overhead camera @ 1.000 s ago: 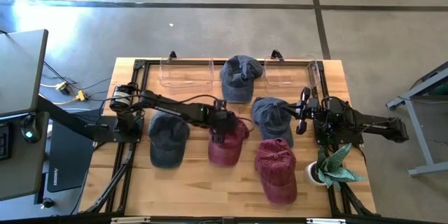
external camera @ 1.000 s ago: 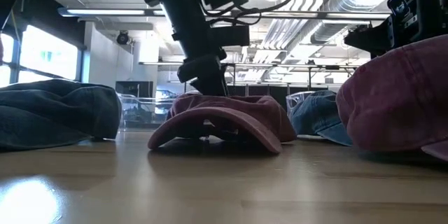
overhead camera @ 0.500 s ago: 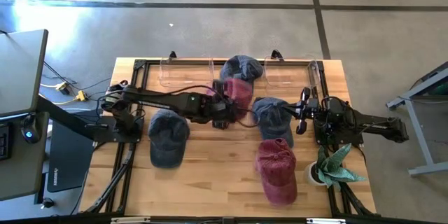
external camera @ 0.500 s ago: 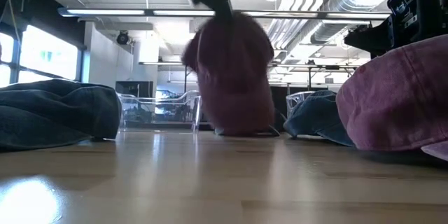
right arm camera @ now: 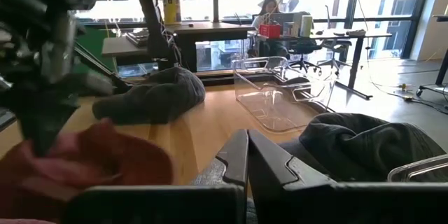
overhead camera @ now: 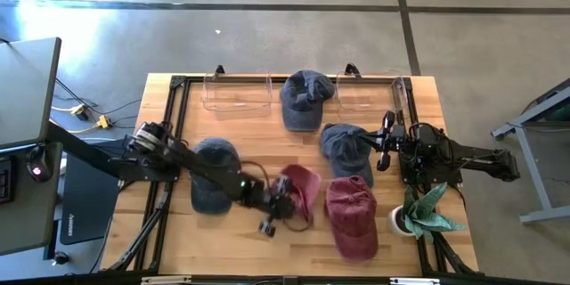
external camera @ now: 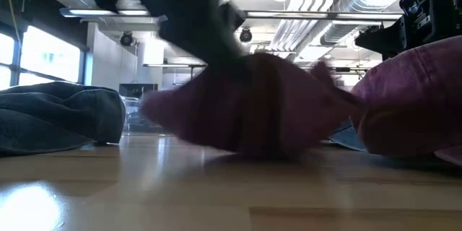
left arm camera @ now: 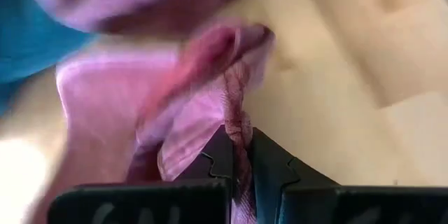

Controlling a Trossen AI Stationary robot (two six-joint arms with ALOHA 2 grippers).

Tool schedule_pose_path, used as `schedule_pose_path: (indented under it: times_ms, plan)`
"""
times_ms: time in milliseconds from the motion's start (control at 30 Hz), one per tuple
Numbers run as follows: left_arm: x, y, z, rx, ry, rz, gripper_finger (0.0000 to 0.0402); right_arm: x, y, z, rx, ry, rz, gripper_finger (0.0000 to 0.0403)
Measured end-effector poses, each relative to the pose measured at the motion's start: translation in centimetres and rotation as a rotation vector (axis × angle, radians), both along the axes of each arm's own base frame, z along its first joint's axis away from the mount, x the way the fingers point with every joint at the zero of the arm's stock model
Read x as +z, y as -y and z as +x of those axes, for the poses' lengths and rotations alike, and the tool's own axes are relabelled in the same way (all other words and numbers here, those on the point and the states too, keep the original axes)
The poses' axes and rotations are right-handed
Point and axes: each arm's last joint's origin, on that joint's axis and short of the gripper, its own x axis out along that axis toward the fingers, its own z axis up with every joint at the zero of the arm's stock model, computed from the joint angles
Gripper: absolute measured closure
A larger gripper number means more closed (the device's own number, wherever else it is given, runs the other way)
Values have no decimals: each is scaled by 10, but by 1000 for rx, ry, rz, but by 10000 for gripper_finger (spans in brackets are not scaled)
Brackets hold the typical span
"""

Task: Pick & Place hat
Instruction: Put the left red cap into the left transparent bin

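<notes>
L gripper (overhead camera: 283, 198) is at front-centre of the table (overhead camera: 240, 240), fingers clenched on a fold of the red hat (overhead camera: 300, 191); in the L wrist view the fabric (left arm camera: 238, 122) is pinched between the two dark fingers (left arm camera: 218, 157). Red hat sits low over the wood, just beside a second red hat (overhead camera: 352, 215) on its right and near the dark blue hat (overhead camera: 214, 174) on its left; the low view is too blurred to tell whether it touches the table. Two more blue hats lie farther back: one at centre (overhead camera: 346, 147), one at the rear edge (overhead camera: 305, 98) between two clear bins (overhead camera: 237, 95). R gripper (overhead camera: 385, 142) waits at the table's right side, near the centre blue hat; its fingers (right arm camera: 234, 155) are pressed together w/ nothing between them. A plant (overhead camera: 424, 209) stands at the front-right corner.
</notes>
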Motion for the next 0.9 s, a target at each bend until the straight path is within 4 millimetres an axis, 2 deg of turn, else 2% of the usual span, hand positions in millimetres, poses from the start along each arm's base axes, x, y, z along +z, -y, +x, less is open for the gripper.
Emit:
schedule_pose_path:
  times_ms: [100,233,367,433,533,667,800,900]
  plan:
    - [-6,9,-5,9,-25,-58,368,0,0,0,0,2,0,402]
    - [2,13,-3,-13,-41,-160,304,0,0,0,0,4,-1,402]
    - [28,18,-7,-23,-111,-183,242,0,0,0,0,4,0,402]
    - [36,23,-12,14,-120,-100,225,0,0,0,0,5,0,402]
    - [32,29,-19,82,-107,45,220,0,0,0,0,5,0,402]
    - [23,28,-21,172,-65,23,230,0,0,0,0,5,-1,402]
    - [3,13,-25,346,-113,2,247,1,0,0,0,5,-1,402]
    - [-5,-7,-34,585,-153,82,260,1,0,0,0,5,0,402]
